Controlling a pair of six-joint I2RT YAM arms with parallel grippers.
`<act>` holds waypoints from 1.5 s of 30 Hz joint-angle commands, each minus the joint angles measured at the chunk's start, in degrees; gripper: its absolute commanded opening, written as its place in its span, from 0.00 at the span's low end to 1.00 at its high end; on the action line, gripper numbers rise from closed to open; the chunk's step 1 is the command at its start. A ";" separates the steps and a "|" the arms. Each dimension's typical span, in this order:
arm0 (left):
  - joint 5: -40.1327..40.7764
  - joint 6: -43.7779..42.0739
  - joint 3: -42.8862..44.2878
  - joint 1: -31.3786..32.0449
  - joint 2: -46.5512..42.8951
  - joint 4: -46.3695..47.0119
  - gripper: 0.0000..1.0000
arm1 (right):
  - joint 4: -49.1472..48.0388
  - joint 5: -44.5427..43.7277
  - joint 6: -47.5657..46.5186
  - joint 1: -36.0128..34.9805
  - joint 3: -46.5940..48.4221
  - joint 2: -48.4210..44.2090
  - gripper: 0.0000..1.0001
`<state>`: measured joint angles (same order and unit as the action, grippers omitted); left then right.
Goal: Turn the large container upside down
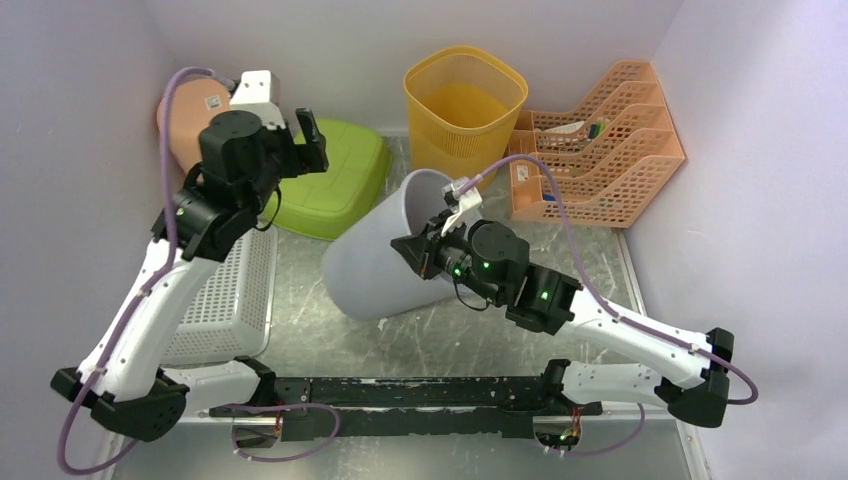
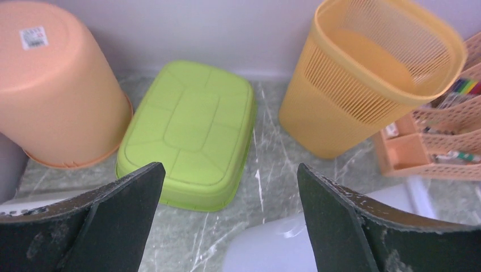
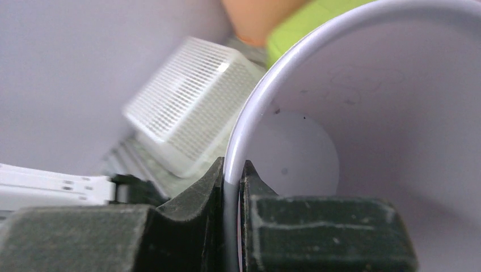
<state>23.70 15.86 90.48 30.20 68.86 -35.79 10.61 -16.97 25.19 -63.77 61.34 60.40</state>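
Grey plastic bucket (image 1: 380, 265), gripped by its rim and tilted over the table (image 1: 480, 330).
The rim is pinched between the closed right fingers (image 3: 218, 190), one finger inside the mouth and one outside. The bucket's base is lower and away from those fingers, toward a white basket (image 1: 225, 290); whether it touches the table cannot be told. The left fingers (image 1: 312, 140) are spread wide and empty. An overturned green tub (image 2: 190, 130) is seen just beyond them, and a yellow basket (image 2: 368, 73) farther off.
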 commanded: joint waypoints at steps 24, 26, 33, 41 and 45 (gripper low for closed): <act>-2.26 -0.44 4.86 -0.33 -1.43 -2.92 1.00 | -61.30 22.95 34.56 11.62 -30.08 12.10 0.00; -2.29 -0.39 3.77 -0.31 -1.74 -2.48 1.00 | -65.91 25.51 37.31 12.58 -30.70 16.04 0.00; -1.80 -0.54 2.64 -0.23 -1.91 -2.40 1.00 | -87.37 31.54 49.32 17.40 -35.90 26.92 0.00; -1.25 -1.20 4.87 -0.14 -0.44 -3.31 1.00 | -115.07 36.09 66.30 28.04 -43.76 40.09 0.00; -0.31 -1.73 5.10 -0.14 -0.32 -3.56 1.00 | -115.11 37.45 66.10 32.91 -47.23 36.89 0.00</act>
<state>22.68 15.22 93.69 30.20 68.42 -39.03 -88.58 17.41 89.01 -34.63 20.75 94.54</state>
